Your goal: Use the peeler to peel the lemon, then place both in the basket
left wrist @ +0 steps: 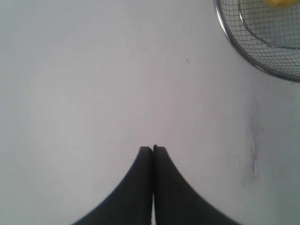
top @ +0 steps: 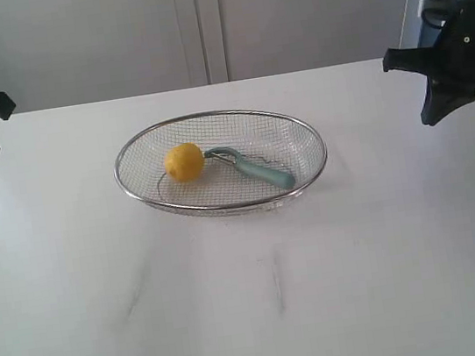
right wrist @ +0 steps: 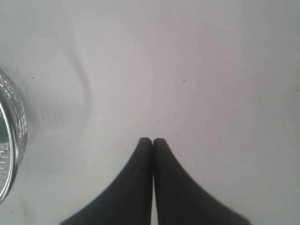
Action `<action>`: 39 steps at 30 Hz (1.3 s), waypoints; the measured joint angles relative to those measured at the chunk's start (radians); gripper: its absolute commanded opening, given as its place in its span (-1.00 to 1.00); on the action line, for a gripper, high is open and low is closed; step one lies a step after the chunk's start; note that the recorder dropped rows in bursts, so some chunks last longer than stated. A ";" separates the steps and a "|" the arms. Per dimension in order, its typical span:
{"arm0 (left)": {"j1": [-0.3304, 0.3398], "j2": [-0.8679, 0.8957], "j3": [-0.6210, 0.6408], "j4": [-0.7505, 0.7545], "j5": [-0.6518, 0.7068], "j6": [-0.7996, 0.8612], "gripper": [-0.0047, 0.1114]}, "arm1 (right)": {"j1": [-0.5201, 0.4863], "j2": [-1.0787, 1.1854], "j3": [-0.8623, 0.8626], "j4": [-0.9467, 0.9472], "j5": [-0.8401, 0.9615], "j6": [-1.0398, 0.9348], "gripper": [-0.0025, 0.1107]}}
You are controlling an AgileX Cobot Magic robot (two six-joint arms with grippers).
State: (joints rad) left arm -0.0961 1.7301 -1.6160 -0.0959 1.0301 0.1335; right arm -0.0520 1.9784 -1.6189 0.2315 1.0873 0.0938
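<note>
Exterior view check.

**Operator:** Where are the parts?

**Technician:** The lemon [top: 184, 162] and the peeler [top: 254, 167] both lie inside the basket [top: 301, 129], which sits mid-table [top: 255, 299]. The peeler's metal head lies just beside the lemon; contact cannot be confirmed. Its teal handle points away from the fruit.

**Operator:** Tool state?

**Technician:** The left gripper [left wrist: 153, 148] and the right gripper [right wrist: 152, 140] each have their jaws pressed together, holding nothing. Both hang above bare table, well apart from the basket, one on each side.

**Operator:** Handling notes?

**Technician:** Judged from appearance: the lemon is light, firm and rounded, likely to roll or slip under a narrow pinch. Grip it across its widest part. The peeler is slim, stiff and light; take it at mid-handle, clear of the blade. The wire mesh may snag a fingertip, and the shallow wall limits a side approach, so descend from above.
</note>
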 measured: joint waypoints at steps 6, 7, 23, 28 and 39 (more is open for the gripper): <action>0.000 0.000 0.000 -0.012 0.000 0.000 -0.92 | 0.000 0.000 0.000 0.000 0.017 -0.002 -0.96; 0.000 0.000 0.000 -0.012 0.000 0.000 -0.92 | 0.000 0.000 0.000 0.000 0.025 -0.002 -0.96; 0.000 -0.057 0.000 0.037 0.099 0.002 -0.92 | 0.000 0.000 0.000 0.000 0.048 -0.027 -0.96; 0.000 -0.129 0.000 0.018 0.099 0.002 -0.92 | 0.000 0.000 0.000 0.000 0.030 -0.027 -0.96; 0.000 -0.243 0.000 0.011 0.101 0.000 -0.92 | 0.000 0.000 0.000 0.000 -0.035 -0.027 -0.96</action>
State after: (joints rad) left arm -0.0961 1.4871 -1.6160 -0.0850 1.1312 0.1337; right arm -0.0520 1.9784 -1.6189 0.2315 1.0526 0.0669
